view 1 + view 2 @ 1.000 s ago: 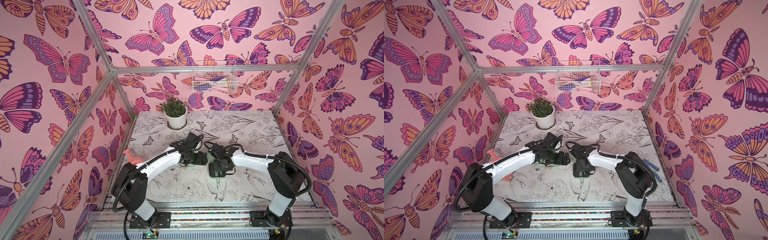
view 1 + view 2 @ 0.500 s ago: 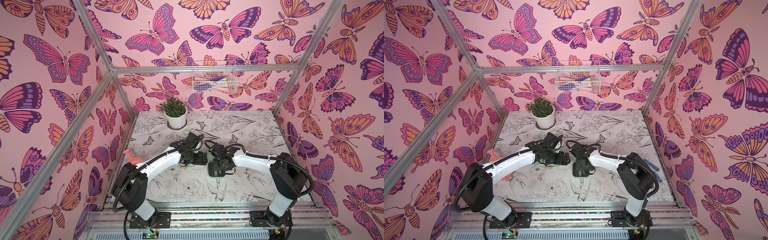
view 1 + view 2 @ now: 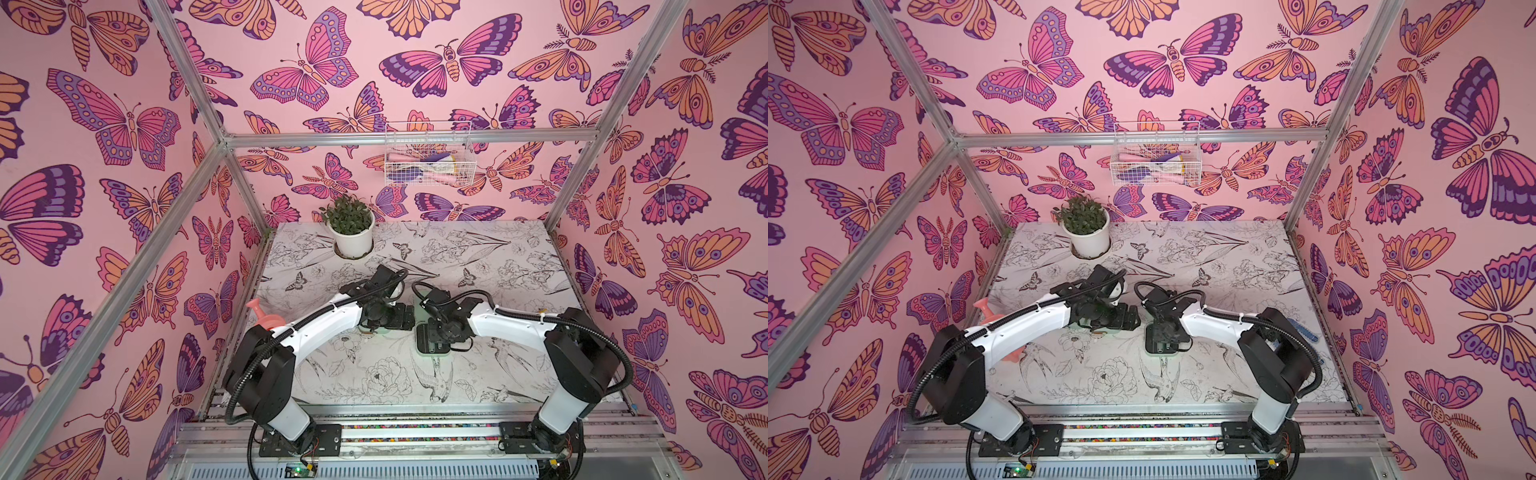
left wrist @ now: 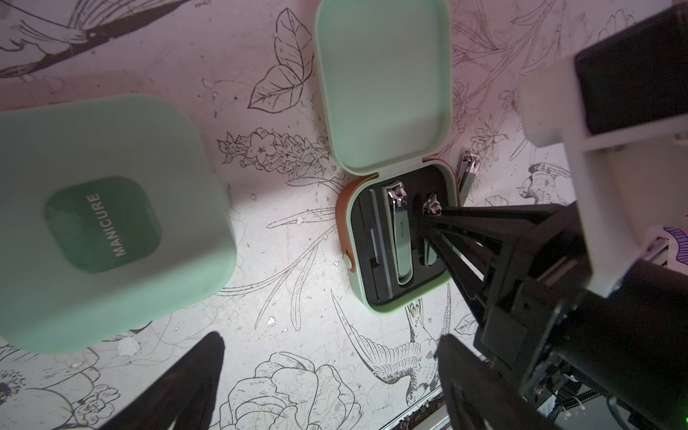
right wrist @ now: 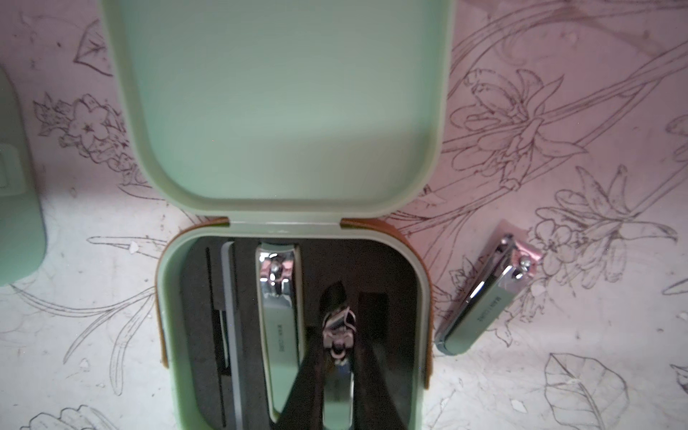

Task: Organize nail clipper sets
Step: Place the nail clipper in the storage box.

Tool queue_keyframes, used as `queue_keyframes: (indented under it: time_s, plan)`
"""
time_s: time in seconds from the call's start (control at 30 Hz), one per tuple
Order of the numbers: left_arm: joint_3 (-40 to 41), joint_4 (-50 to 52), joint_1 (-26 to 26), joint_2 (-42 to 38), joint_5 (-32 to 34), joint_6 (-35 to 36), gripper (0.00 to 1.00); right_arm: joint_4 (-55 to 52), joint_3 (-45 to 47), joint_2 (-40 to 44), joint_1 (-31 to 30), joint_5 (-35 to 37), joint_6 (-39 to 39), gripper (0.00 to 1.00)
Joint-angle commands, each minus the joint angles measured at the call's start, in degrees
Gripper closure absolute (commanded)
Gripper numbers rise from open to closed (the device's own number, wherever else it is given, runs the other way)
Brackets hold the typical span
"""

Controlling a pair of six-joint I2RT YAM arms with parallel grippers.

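Over the open case (image 5: 290, 111) insert, right gripper (image 5: 336, 298) is clamped on a small clipper (image 5: 338, 335). Large clipper (image 5: 279, 316) sits slotted in the case; loose clipper (image 5: 487, 298) lies just outside it. Left gripper (image 4: 331, 340) hangs near the case, jaws wide apart, empty.

**Matt mint plastic, mirror-bright steel**

The open case (image 5: 283, 111) under the right gripper (image 5: 338, 316) is smooth mint plastic with a soft satin sheen. A matt tan band (image 5: 161, 309) rims its base, and its insert (image 5: 383, 268) is dull black and looks like foam. The seated clipper (image 5: 281, 320) and the small clipper (image 5: 338, 387) between that gripper's matt black plastic fingers (image 5: 303, 391) have mirror-polished metal heads and satin green levers. So does the loose clipper (image 5: 484, 309) just beside the gripper. Below the left gripper (image 4: 331, 337), the closed case (image 4: 104, 298) is the same plastic, with a darker green matt label (image 4: 104, 223). The table cover (image 4: 260, 93) is matt, printed and scuffed.
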State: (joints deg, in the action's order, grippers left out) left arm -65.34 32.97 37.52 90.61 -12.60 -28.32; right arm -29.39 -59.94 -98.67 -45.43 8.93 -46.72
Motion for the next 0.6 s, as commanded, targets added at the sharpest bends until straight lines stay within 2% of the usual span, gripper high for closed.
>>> queue_keyframes:
  time_s: [0.0, 0.57]
  plan:
    - [0.0, 0.1, -0.2, 0.1, 0.3, 0.7, 0.09, 0.9, 0.4, -1.0, 0.2, 0.3, -1.3, 0.92]
    - [-0.1, 0.1, -0.2, 0.4, 0.2, 0.7, 0.09, 1.9, 1.9, -2.0, 0.1, -0.1, -1.9, 0.92]
